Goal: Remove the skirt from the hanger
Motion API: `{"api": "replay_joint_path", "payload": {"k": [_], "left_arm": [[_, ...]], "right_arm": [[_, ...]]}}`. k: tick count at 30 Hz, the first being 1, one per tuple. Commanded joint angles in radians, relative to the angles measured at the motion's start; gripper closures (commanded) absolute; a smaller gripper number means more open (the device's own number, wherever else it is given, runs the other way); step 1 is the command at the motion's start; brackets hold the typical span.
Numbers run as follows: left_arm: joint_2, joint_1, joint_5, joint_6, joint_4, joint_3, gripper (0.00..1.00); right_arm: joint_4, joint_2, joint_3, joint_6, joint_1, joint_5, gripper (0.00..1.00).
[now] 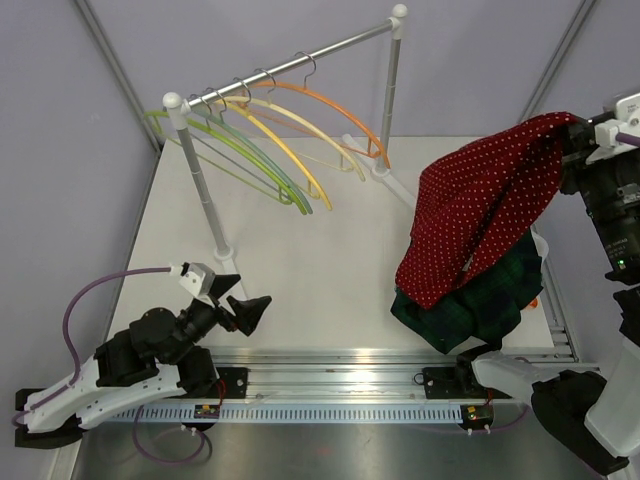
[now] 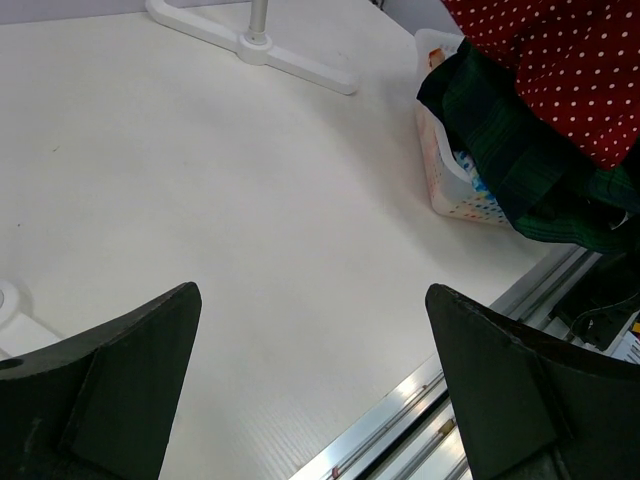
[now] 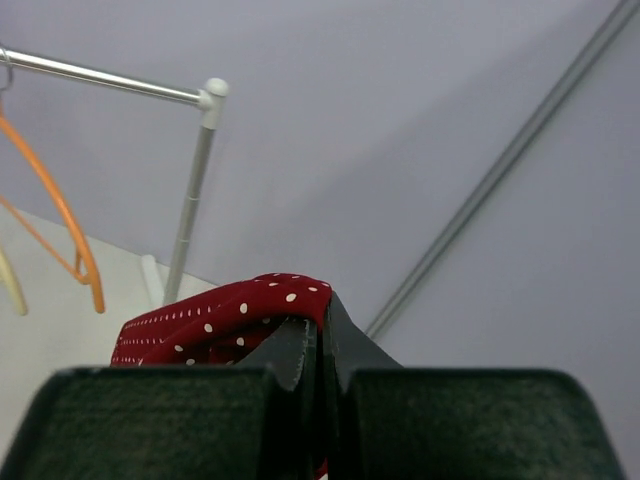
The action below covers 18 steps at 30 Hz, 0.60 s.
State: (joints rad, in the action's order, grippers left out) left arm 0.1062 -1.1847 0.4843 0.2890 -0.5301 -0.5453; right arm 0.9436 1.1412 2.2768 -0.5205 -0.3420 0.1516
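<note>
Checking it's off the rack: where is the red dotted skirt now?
Top view, right side: the red dotted skirt hangs from the shut right hand, above the dark green cloth.

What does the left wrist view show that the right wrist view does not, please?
Left wrist only: the white basket, the dark plaid garment over it, the rack's foot, and the left gripper, jaws open. Right wrist only: the rail, an orange hanger, and the right gripper, jaws shut on the skirt. Both: the red dotted skirt and the rack's upright.
</note>
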Motion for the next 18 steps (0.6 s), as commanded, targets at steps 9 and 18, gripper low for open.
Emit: {"api": "replay_joint_path", "payload": {"k": [9,18], "left_arm": [[-0.022,-0.003,0.025,0.007,0.018,0.007,0.01],[-0.043,-0.003,0.019,0.01,0.01,0.005,0.01]], "right_arm": [[-0.048,-0.155,-0.264,-0.153,0.037,0.203,1.0],[0.082,-0.288,-0.589,-0.2,0.069,0.073,1.0]]}}
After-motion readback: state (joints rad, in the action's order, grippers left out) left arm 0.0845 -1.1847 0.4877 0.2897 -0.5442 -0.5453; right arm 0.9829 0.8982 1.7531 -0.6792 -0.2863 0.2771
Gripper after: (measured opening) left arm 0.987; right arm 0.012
